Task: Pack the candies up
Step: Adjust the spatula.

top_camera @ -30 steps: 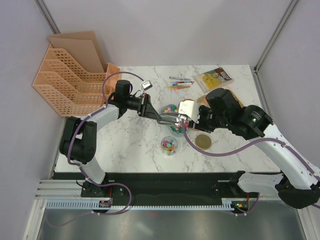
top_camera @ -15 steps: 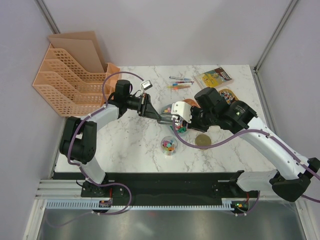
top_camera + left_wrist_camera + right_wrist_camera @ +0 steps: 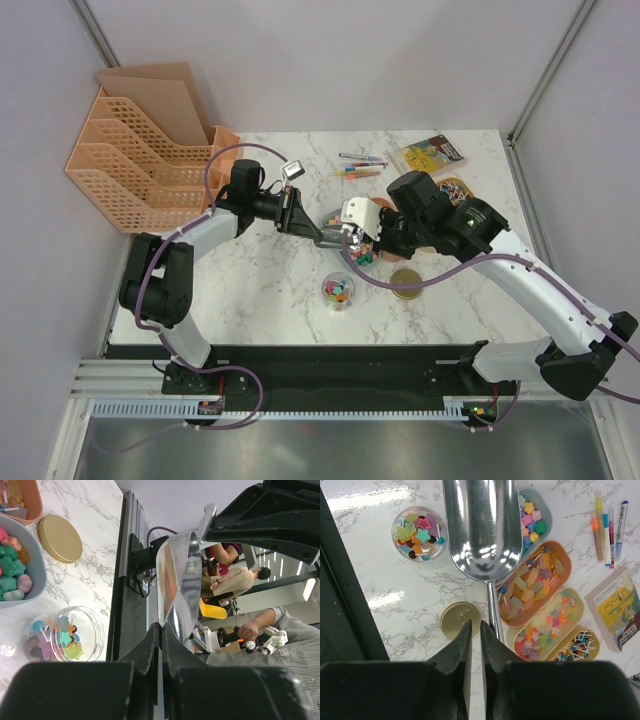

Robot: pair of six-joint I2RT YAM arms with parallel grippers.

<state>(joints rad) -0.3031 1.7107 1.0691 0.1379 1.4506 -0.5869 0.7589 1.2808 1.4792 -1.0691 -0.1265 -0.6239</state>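
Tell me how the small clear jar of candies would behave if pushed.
The jar looks low and wide, so it would probably slide rather than tip. It is open, the gold lid lying apart, so a sharp shove might spill candies.

**Top external.** Fixed and high, set back over the near edge of the counter (image 3: 270,280), tilted down and forward. This is the farthest view, and the whole marble top is in frame.

**Left wrist.** Sits behind the left fingers (image 3: 150,652), rolled on its side. It faces along the counter toward its near edge and out past it, very close to the scoop (image 3: 177,580).

**Right wrist.** Sits behind the right fingers (image 3: 457,655) and faces almost straight down on the counter from middling height.

**Overlap.** All three views share the scoop, the glass jar (image 3: 418,532) and the gold lid (image 3: 460,620). The right wrist and top views also share the pens (image 3: 607,525) and the book (image 3: 617,607).
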